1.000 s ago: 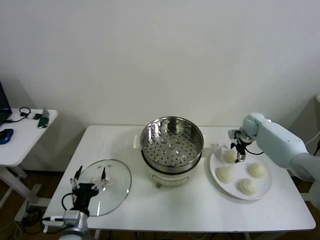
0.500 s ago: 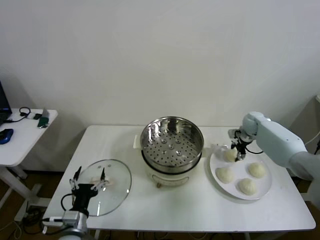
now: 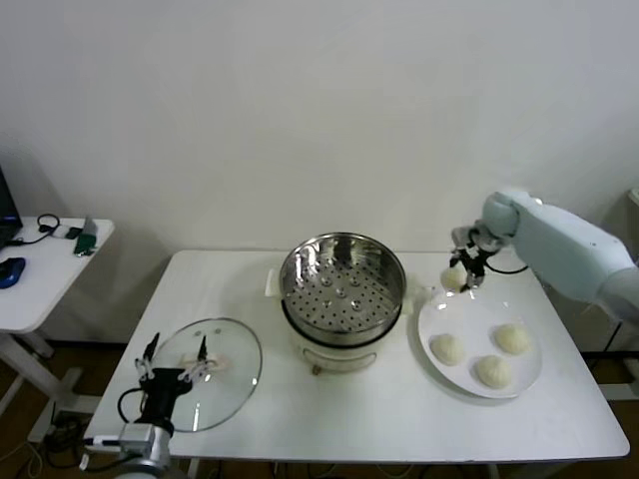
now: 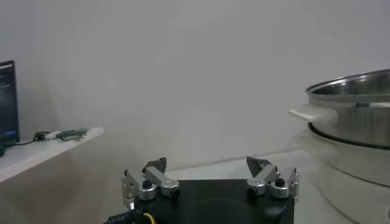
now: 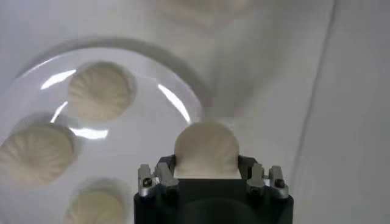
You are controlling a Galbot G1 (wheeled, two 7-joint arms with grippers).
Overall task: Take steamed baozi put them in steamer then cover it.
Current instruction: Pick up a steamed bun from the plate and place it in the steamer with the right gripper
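My right gripper (image 3: 461,271) is shut on a pale baozi (image 3: 455,278) and holds it in the air above the far left edge of the white plate (image 3: 527,374); the wrist view shows the baozi (image 5: 206,150) between the jaws. Three more baozi (image 3: 447,348) (image 3: 513,338) (image 3: 493,371) lie on the plate. The steel steamer (image 3: 342,283) stands empty on its white pot base at the table's middle, left of the gripper. The glass cover (image 3: 208,371) lies flat at the front left. My left gripper (image 3: 177,371) is open and empty above the cover.
A small side table (image 3: 40,274) with cables and a device stands at the far left. The steamer's rim and handle show in the left wrist view (image 4: 350,97). Bare table lies in front of the steamer.
My right gripper has closed on one baozi and lifted it off the plate, upward and slightly toward the steamer. The left arm has not moved.
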